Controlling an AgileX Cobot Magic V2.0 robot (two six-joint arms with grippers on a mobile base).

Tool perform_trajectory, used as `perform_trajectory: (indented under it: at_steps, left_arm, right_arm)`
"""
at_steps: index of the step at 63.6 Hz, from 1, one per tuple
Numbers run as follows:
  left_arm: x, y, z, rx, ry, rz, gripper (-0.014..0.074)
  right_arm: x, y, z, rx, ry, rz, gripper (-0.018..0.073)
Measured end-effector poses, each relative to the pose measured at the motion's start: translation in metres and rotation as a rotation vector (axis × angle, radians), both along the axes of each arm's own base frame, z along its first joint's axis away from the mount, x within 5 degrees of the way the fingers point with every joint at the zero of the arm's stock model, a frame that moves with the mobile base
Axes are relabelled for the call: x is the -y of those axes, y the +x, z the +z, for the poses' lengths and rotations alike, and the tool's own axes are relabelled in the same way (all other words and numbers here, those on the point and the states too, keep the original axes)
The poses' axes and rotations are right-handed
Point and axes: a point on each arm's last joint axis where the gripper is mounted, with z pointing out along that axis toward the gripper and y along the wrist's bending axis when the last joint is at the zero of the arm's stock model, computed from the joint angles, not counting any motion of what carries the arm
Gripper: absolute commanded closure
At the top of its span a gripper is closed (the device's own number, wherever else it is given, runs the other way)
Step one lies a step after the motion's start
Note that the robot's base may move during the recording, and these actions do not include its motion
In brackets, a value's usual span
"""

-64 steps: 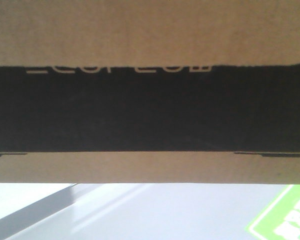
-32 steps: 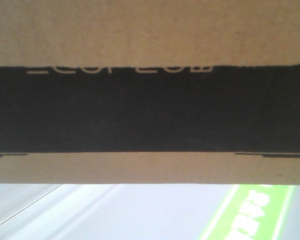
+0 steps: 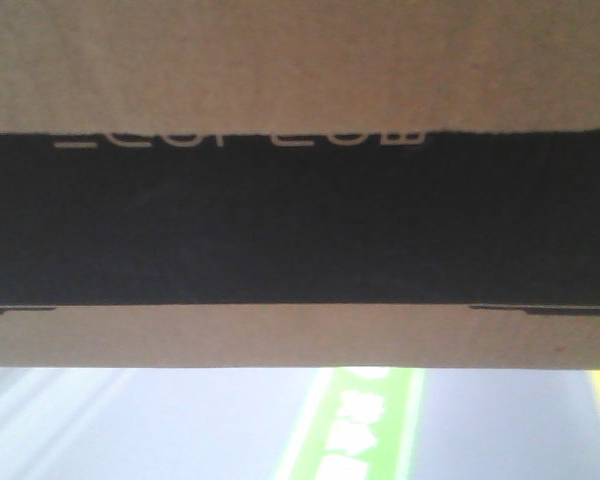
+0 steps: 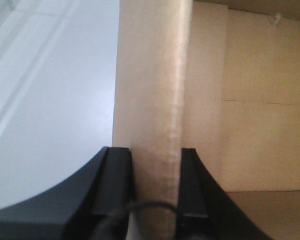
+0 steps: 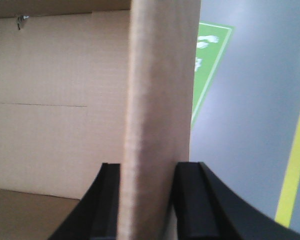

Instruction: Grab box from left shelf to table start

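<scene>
The box (image 3: 300, 60), brown cardboard with a black panel and white lettering, fills most of the front view and hangs above the floor. My left gripper (image 4: 155, 152) is shut on the box's upright cardboard wall (image 4: 150, 75), one black finger (image 4: 119, 170) outside and the other inside the open carton. My right gripper (image 5: 149, 167) is shut the same way on the opposite wall (image 5: 160, 75). The left shelf and the table are out of view.
Pale grey floor (image 3: 180, 430) shows under the box. A green floor marking (image 3: 350, 430) with white symbols lies below the box's middle and shows again as a green patch (image 5: 207, 65) beside the right wall. A yellow line (image 5: 295, 170) runs along the floor at right.
The box keeps its place in the front view while the floor below slides past: the green marking has gone from the far right to the middle. Both grips are unchanged.
</scene>
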Motion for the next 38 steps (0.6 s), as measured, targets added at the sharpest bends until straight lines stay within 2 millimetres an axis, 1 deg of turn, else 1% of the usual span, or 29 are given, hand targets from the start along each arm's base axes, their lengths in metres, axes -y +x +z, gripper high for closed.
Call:
perform_trajectory:
  at_steps: [38]
  left_arm:
    - [0.0000, 0.0000, 0.0000, 0.000, 0.000, 0.000, 0.0608]
  right_arm:
    - [0.0000, 0.0000, 0.0000, 0.000, 0.000, 0.000, 0.0503]
